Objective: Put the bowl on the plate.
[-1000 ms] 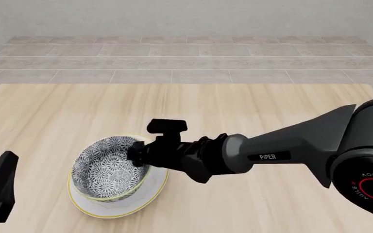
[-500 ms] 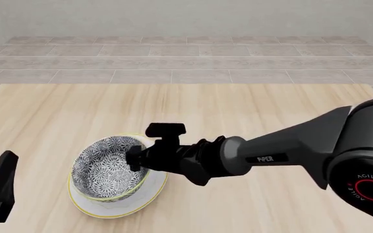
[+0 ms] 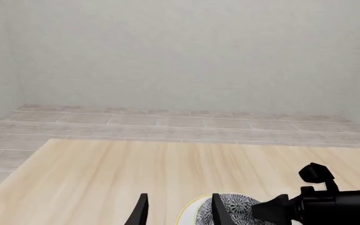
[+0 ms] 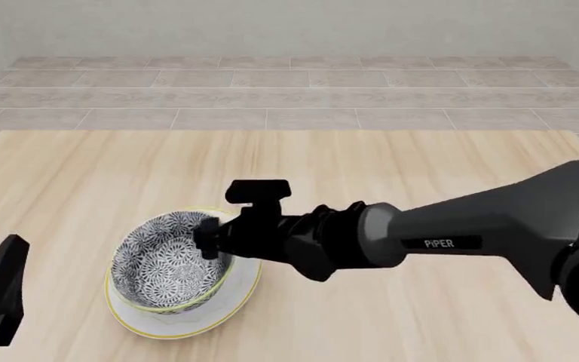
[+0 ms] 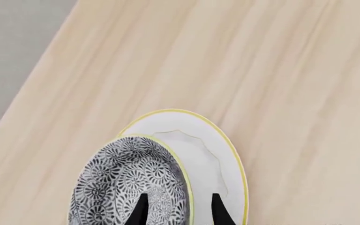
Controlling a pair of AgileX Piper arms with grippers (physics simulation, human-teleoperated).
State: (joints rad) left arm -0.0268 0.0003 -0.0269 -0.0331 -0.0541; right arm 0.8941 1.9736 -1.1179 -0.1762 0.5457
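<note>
Resting on the plate (image 4: 234, 305) is the bowl (image 4: 163, 264), off-centre. Its rim is straddled by the right end effector (image 5: 178, 211), fingers slightly parted; grip cannot be confirmed. Placement is judged done; release and withdrawal are called for.

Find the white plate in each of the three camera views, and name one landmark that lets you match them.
Front view: the plate lies low and left of centre, under the bowl.
Left wrist view: only a sliver of its rim shows at the bottom edge.
Right wrist view: lower centre, crescent beside the bowl.
Shared landmark: the patterned bowl.
</note>
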